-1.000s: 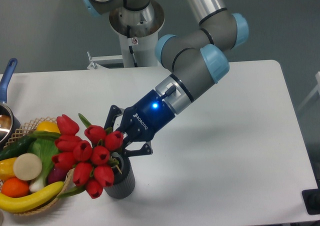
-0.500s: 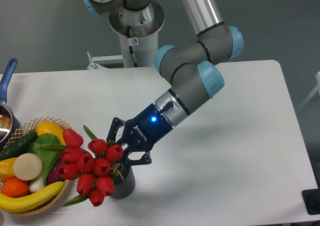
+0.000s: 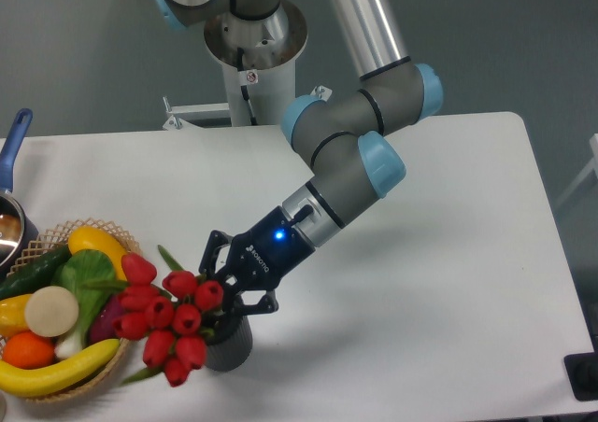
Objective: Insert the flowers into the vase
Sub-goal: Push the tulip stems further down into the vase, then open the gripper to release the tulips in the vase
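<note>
Your gripper (image 3: 227,289) pinches the flowers' (image 3: 166,317) stems directly over the vase (image 3: 231,344). A woven basket (image 3: 103,371) of produce crowds its left; bare table (image 3: 420,291) spreads to the right. The red buds lean left, beyond the dark ribbed vase.

My arm reaches down from its base at the top of the view, the silver upper link sloping to a grey elbow with pale blue caps, then bending back toward the lower left. My wrist tilts slightly downward, a blue light lit on the dark housing. My gripper (image 3: 224,287) points down and left, its black fingers (image 3: 211,251) nearly pressed together.
</note>
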`<state>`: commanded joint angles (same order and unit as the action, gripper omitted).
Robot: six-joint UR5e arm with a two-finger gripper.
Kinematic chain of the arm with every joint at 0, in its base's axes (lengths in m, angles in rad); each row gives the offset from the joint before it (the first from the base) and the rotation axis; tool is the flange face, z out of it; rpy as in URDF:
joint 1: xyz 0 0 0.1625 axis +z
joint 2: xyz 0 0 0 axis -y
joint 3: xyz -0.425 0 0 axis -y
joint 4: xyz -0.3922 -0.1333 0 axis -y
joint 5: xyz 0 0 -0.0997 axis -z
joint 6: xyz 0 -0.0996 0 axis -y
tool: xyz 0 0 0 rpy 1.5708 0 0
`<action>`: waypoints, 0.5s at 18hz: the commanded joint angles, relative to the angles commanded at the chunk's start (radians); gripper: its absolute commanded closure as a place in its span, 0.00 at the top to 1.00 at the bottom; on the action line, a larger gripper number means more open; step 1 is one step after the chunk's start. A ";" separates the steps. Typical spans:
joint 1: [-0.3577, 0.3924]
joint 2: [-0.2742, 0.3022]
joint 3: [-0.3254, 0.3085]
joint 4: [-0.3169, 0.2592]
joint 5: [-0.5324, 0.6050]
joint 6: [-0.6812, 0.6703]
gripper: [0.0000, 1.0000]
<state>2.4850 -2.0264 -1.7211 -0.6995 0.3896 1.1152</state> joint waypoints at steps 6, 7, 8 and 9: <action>0.009 0.003 -0.018 -0.002 0.002 -0.002 0.99; 0.014 0.008 -0.024 -0.002 0.002 -0.002 0.99; 0.023 0.011 -0.026 -0.002 0.002 -0.002 1.00; 0.032 0.018 -0.031 0.000 0.000 0.000 1.00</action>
<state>2.5172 -2.0081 -1.7518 -0.6995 0.3896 1.1152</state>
